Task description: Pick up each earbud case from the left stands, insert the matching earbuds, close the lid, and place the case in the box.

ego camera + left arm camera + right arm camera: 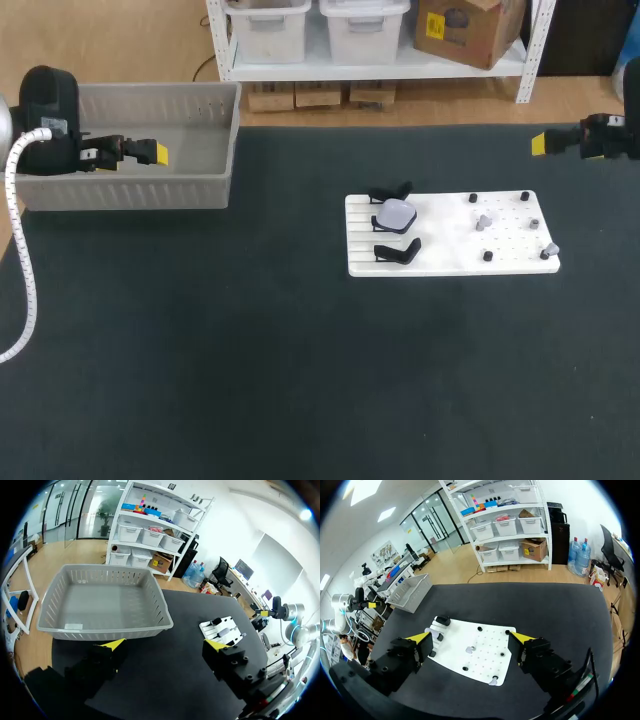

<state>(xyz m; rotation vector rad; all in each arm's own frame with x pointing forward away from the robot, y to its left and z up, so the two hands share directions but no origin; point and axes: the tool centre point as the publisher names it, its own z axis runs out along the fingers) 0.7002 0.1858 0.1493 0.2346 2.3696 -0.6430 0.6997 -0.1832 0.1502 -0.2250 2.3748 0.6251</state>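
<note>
One grey plastic box (120, 190) with slotted walls sits at the far left of the dark matte table (300, 380). One flat white board (450, 250) lies right of the middle, grooved on its left part and dotted with holes on its right. Three black stands (397, 252) line the grooved part. The middle one carries the single case (396, 214), which is pale, smooth and rounded. Several small black and grey pieces (485, 222) dot the holed part, too small to count surely.

The left gripper (164, 644) hangs over the box, fingers spread and holding nothing. The right gripper (470, 637) is at the far right, equally spread and empty.
</note>
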